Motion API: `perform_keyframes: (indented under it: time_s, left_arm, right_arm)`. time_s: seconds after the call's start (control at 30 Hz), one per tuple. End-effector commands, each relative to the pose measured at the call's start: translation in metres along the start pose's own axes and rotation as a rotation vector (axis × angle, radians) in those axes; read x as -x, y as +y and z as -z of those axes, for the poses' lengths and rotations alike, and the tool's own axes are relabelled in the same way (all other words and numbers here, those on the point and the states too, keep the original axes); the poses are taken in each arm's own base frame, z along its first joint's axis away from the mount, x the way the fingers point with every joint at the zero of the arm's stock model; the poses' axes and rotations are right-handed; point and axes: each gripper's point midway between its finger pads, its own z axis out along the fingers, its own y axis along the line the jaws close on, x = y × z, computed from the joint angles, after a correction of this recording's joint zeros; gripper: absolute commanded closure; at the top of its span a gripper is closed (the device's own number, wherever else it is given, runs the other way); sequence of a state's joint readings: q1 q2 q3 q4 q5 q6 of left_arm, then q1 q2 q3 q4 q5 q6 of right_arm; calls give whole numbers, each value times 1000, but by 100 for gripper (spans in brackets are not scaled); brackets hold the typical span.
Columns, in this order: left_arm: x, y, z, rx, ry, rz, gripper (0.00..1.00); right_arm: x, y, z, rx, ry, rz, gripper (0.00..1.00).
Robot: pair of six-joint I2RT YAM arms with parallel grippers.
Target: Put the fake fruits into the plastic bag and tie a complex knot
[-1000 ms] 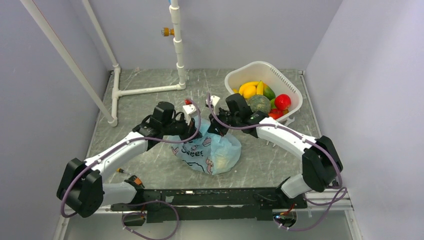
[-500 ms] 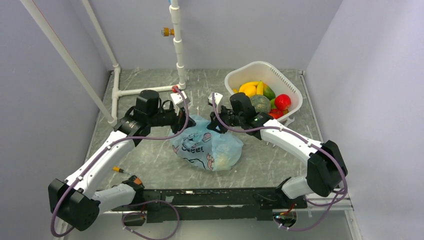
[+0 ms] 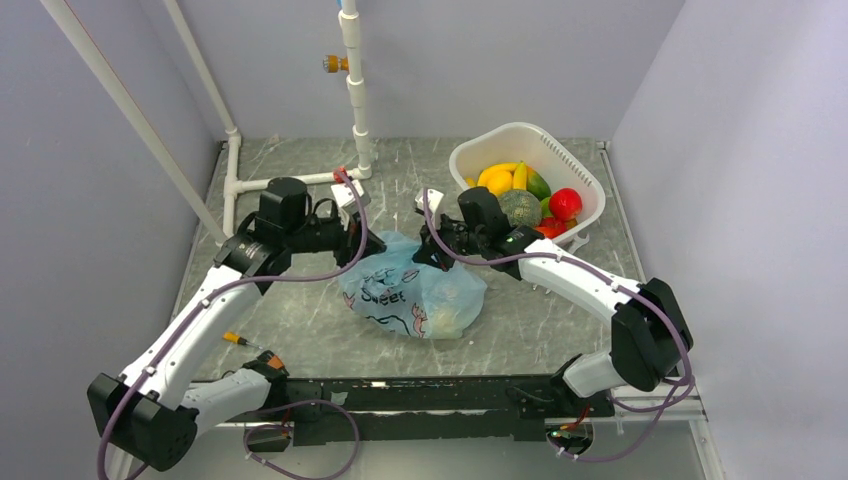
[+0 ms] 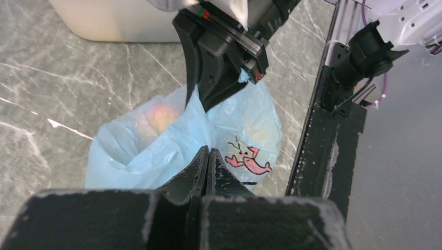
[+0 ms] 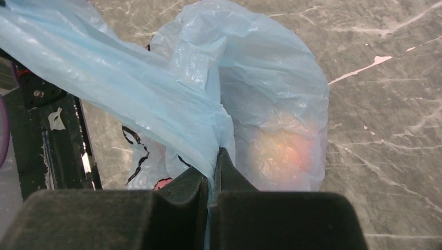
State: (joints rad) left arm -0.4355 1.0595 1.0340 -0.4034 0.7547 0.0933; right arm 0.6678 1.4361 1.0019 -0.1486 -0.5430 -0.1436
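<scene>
Top external: left tool (image 3: 371,243) tight on bag (image 3: 428,296)

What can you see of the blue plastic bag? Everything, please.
The plastic bag is thin, crinkly, translucent light-blue film with dark lettering and a red crayfish-like print. It lies bulging on the grey marbled table between the arms, and a peach-orange fruit shows through its wall. The left gripper and right gripper each have their fingers shut on a strip of its upper film, drawn up from the bulge.
</scene>
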Motion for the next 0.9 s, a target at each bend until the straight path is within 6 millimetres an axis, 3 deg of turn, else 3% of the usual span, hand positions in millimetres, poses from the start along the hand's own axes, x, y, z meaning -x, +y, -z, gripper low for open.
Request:
perform_keyframes:
  time_s: [0.0,0.1,0.23,0.33,0.43,0.53,0.67,0.87]
  left_arm:
    - [-29,-11,-1,-39,84,70,100]
    - [-84,-13,-10,-35,190,227,100]
    - [-122,-16,-27,-2,255,369,100]
    - [-142,3,-41,105,287,440,100]
    - [-148,26,-52,188,268,452,100]
    - [-157,29,-66,188,269,453,100]
    - [-171,54,-75,312,246,474,100]
    - [-129,21,-105,41,96,560,100]
  right_arm:
    - [23,-9,4,-37,-68,-19,100]
    - [37,-11,9,-54,-105,-39,100]
    - [43,-8,14,-61,-112,-83,100]
    - [46,2,18,-29,-132,-110,100]
    - [41,9,21,-12,-130,-122,100]
    - [39,13,24,-5,-141,-147,100]
    - [38,22,22,32,-149,-177,100]
    - [36,27,17,56,-155,-207,100]
